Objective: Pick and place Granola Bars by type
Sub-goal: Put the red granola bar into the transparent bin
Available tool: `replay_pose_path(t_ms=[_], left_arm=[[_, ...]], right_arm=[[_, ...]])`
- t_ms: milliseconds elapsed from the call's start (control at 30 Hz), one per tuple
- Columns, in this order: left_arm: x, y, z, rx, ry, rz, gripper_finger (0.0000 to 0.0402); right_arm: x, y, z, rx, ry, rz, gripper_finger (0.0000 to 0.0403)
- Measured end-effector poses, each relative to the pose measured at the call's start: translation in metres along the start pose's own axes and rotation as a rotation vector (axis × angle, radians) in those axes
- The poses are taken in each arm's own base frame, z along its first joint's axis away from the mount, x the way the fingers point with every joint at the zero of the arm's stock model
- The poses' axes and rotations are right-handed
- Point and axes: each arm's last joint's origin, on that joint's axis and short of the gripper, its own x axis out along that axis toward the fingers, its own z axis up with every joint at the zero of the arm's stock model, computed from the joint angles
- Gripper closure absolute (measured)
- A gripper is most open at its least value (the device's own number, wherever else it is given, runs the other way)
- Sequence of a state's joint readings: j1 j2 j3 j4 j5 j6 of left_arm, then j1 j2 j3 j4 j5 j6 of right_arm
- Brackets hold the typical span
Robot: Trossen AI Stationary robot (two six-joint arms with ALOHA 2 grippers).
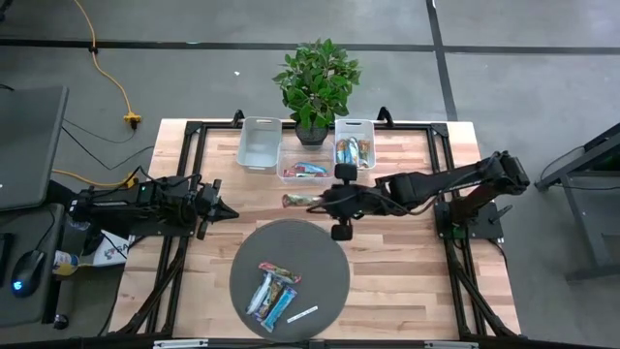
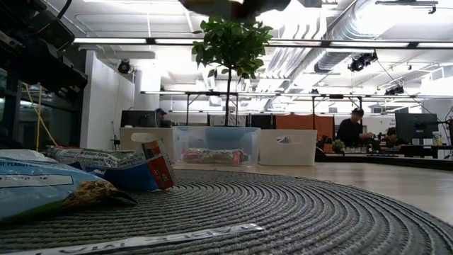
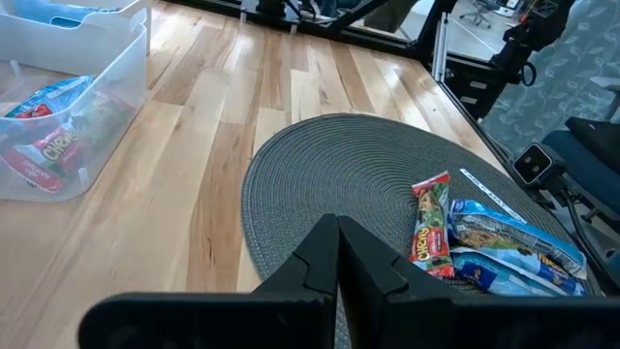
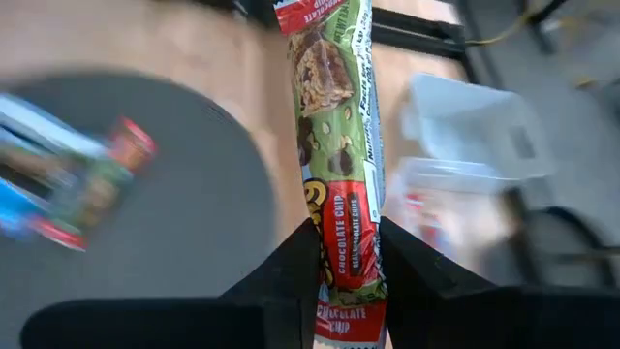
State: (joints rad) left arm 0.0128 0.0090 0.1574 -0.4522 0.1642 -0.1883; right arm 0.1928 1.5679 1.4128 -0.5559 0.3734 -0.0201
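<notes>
The right gripper [image 4: 347, 262] has its jaws pinching a long green-and-red shiny-wrapped chocolate chip granola bar [image 4: 337, 145] near one end, so that most of the wrapper sticks out ahead of the fingers. From above, this gripper [image 1: 318, 201] hangs over the pale wooden bench [image 1: 407, 281], between the round grey woven mat [image 1: 329, 254] and the row of clear plastic bins, with the held bar [image 1: 298, 201] pointing toward the left arm.

Just beyond it, the middle clear bin [image 1: 304, 163] holds red-and-blue wrapped bars, the right-hand bin [image 1: 355, 147] holds tan-orange wrapped bars, and the left-hand bin [image 1: 260, 145] shows no contents that can be made out. A potted green leafy plant [image 1: 316, 82] stands behind the bins at the bench's far edge.

On the mat lies a small cluster of remaining bars: a red-and-green wrapped bar [image 3: 430, 231] beside light blue wrapped bars [image 3: 513, 254], touching one another, with a thin white strip label [image 1: 302, 314] lying apart near the mat's rim.

The left gripper [image 3: 338, 254] has its jaws pressed together and empty; it waits over the bench at the mat's left side [image 1: 221, 208].
</notes>
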Motion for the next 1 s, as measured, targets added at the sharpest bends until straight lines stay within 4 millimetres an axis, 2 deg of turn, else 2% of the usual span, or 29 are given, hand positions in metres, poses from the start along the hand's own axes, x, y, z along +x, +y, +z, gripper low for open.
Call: replay_pose_path(t_ms=[167, 367, 500, 667, 867, 1000], left_arm=[[0.000, 0.000, 0.000, 0.000, 0.000, 0.000, 0.0401], [0.000, 0.000, 0.000, 0.000, 0.000, -0.001, 0.0401], [0.000, 0.000, 0.000, 0.000, 0.000, 0.000, 0.0401], [0.000, 0.000, 0.000, 0.000, 0.000, 0.000, 0.0401], [0.000, 0.000, 0.000, 0.000, 0.000, 0.000, 0.0401], [0.000, 0.000, 0.000, 0.000, 0.000, 0.000, 0.0401]], right_arm=[[0.012, -0.005, -0.007, -0.171, 0.079, -0.131, 0.0329], [0.052, -0.016, -0.019, -0.263, 0.184, -0.198, 0.0329], [0.078, -0.030, -0.029, -0.244, 0.250, -0.275, 0.0329], [0.107, -0.056, -0.046, -0.133, 0.329, -0.277, 0.0329], [0.129, -0.089, -0.062, -0.086, 0.374, -0.258, 0.0329], [0.137, -0.109, -0.068, -0.066, 0.365, -0.205, 0.0329]])
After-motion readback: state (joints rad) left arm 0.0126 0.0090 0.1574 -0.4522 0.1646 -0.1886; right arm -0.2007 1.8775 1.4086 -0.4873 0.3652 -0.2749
